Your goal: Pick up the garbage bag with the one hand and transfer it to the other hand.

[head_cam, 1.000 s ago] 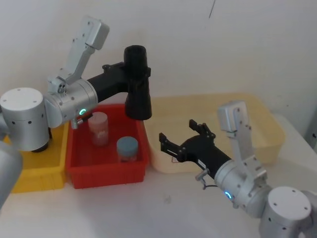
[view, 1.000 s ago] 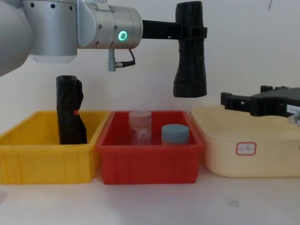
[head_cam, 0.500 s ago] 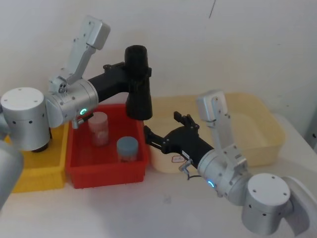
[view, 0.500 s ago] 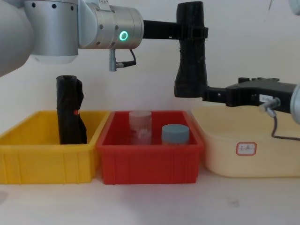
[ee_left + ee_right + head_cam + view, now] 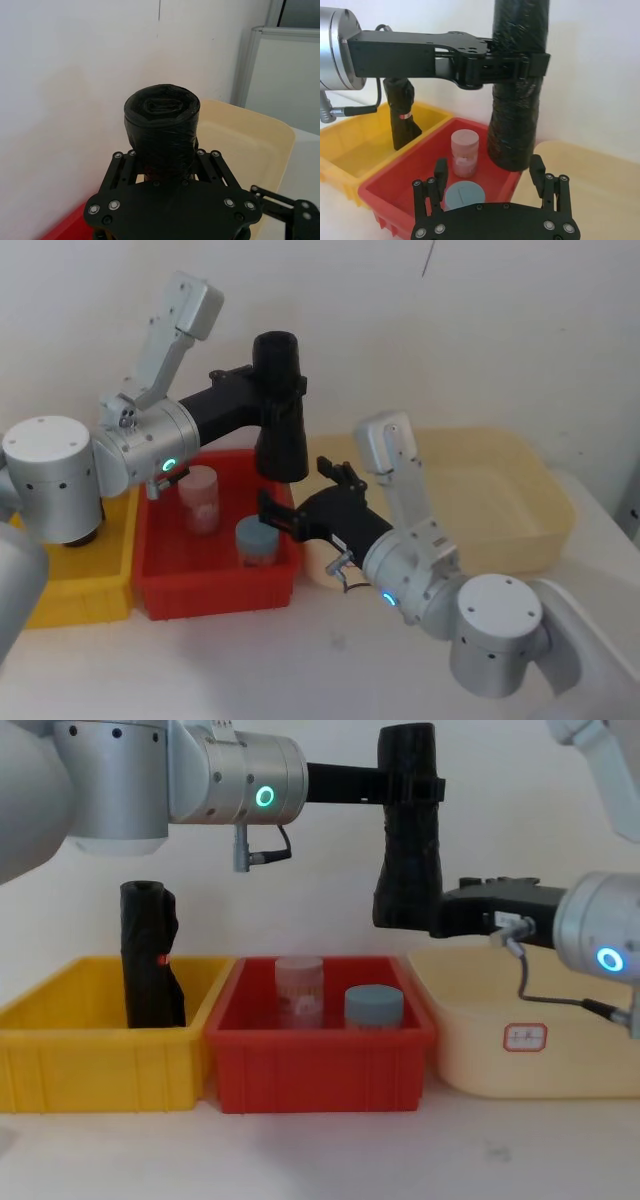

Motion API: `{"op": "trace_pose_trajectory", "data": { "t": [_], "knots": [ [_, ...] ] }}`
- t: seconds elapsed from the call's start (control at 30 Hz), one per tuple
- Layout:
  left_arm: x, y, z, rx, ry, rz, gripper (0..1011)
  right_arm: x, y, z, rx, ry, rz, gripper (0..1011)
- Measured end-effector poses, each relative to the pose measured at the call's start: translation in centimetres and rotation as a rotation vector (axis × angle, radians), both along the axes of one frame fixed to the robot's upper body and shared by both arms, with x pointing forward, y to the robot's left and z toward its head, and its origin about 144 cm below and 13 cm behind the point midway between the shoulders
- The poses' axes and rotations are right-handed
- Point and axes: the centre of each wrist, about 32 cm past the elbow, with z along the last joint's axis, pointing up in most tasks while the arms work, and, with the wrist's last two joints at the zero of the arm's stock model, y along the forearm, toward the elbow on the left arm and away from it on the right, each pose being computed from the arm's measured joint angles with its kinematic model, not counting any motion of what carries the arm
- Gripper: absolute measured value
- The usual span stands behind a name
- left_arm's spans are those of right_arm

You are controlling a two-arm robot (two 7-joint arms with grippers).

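The garbage bag (image 5: 279,415) is a smooth black roll hanging upright above the red bin (image 5: 215,585), its wider end down. My left gripper (image 5: 281,390), on the arm with the green ring, is shut on its upper part (image 5: 408,788). The bag's top (image 5: 161,107) rises between the left gripper's jaws. My right gripper (image 5: 296,490), on the arm with the blue ring, is open and level with the bag's lower end (image 5: 512,145). Its fingers (image 5: 440,172) stand one to each side of that end, not touching it. The right gripper (image 5: 450,912) comes in from the right.
The red bin (image 5: 320,1075) holds a pink-lidded jar (image 5: 299,988) and a blue-lidded jar (image 5: 374,1005). A wrinkled black bundle with a red mark (image 5: 150,955) stands in the yellow bin (image 5: 95,1065) on the left. A cream tub (image 5: 530,1050) sits on the right.
My right arm has swung left from over the cream tub until its open fingers reach the bag's lower end. The left arm and the bag have stayed still.
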Motion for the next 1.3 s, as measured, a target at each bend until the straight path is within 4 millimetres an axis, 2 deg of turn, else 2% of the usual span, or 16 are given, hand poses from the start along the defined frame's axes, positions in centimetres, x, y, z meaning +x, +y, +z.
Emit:
{"op": "trace_pose_trajectory", "data": {
  "t": [0.57, 1.3],
  "knots": [
    [0.0, 0.0, 0.0, 0.000, 0.000, 0.000, 445, 2.2, 1.9, 0.4, 0.012, -0.014, -0.001, 1000],
    [0.0, 0.0, 0.0, 0.000, 0.000, 0.000, 443, 4.6, 1.8, 0.2, 0.071, -0.010, -0.053, 1000]
  ]
}}
